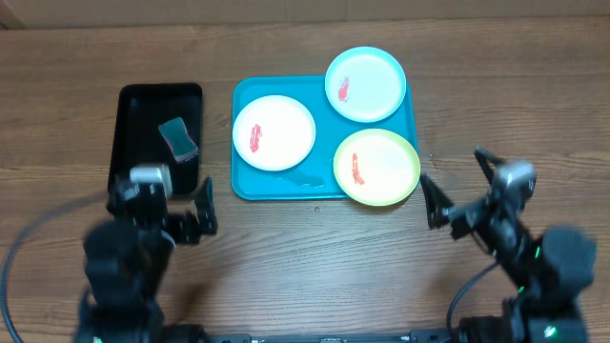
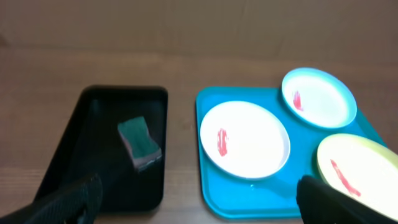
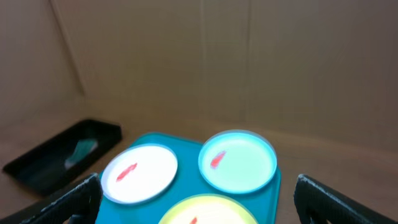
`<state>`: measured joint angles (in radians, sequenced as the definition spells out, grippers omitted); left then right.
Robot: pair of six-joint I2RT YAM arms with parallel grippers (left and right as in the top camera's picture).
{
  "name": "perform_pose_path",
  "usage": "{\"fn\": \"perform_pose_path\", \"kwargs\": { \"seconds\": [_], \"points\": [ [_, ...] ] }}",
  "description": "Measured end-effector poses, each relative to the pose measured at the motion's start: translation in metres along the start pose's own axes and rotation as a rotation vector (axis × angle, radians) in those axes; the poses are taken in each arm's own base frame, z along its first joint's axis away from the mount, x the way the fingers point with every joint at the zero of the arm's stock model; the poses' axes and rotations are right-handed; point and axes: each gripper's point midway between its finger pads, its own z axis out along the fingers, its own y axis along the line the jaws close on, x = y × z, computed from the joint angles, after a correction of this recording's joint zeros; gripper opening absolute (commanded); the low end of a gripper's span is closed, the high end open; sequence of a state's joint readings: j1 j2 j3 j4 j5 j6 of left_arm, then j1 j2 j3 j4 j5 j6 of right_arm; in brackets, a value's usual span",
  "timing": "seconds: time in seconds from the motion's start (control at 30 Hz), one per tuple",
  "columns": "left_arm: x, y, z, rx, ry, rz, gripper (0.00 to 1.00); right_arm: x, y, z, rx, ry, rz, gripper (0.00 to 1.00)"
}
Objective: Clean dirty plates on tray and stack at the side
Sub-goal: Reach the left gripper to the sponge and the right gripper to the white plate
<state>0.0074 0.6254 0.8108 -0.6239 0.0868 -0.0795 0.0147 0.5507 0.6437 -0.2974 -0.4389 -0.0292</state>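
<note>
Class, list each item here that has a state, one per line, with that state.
white plate, red smear, on turquoise tray
blue-rimmed plate, red smear, on turquoise tray
yellow-green plate, red smear, on turquoise tray
sponge, lying in black tray
left pincer, open, empty
right pincer, open, empty

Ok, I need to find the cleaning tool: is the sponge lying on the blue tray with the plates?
No, the sponge lies in the black tray, apart from the blue tray.

Overhead downward, both wrists facing tray [image 1: 250, 183]
</note>
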Motion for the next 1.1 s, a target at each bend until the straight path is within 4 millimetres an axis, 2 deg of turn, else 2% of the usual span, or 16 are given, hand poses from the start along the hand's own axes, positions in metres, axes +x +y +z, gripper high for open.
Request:
{"fn": "perform_pose_path", "kwargs": {
  "seconds": [0.2,0.37,0.5,0.6,0.7,0.77,0.83,0.87,0.93,1.0,1.07,1.1],
  "points": [
    [-0.033,-0.003,0.009,-0.016,0.295,-0.030,1.00,-0.038,-0.001,0.024,-0.046,0.220,0.118,1.00],
    [-0.067,-0.010,0.024,0.010,0.369,-0.050,1.00,-0.080,0.001,0.045,-0.108,0.216,0.165,1.00],
    [-0.066,-0.016,0.042,0.042,0.417,-0.079,1.00,-0.083,-0.001,0.066,-0.143,0.210,0.229,0.97],
    [-0.057,-0.017,0.057,0.060,0.465,-0.089,1.00,-0.062,-0.002,0.095,-0.148,0.285,0.313,0.88],
    [-0.048,-0.013,0.069,0.031,0.508,-0.116,0.99,-0.023,0.003,0.130,-0.123,0.429,0.407,0.83],
    [-0.041,-0.005,0.074,-0.020,0.533,-0.143,0.98,0.007,0.009,0.154,-0.096,0.548,0.453,0.79],
    [-0.034,0.007,0.079,-0.100,0.562,-0.174,0.91,0.037,0.017,0.180,-0.069,0.668,0.476,0.73],
    [-0.030,0.013,0.080,-0.140,0.574,-0.183,0.87,0.048,0.021,0.193,-0.064,0.707,0.479,0.69],
    [-0.025,0.024,0.085,-0.204,0.589,-0.194,0.86,0.069,0.029,0.218,-0.057,0.762,0.478,0.58],
    [-0.020,0.033,0.090,-0.260,0.607,-0.199,0.86,0.093,0.037,0.242,-0.044,0.805,0.481,0.55],
    [-0.013,0.039,0.097,-0.302,0.631,-0.208,0.86,0.118,0.042,0.256,-0.008,0.839,0.490,0.55],
    [-0.009,0.042,0.101,-0.319,0.643,-0.215,0.83,0.131,0.044,0.261,0.014,0.859,0.498,0.51]
  ]
}}
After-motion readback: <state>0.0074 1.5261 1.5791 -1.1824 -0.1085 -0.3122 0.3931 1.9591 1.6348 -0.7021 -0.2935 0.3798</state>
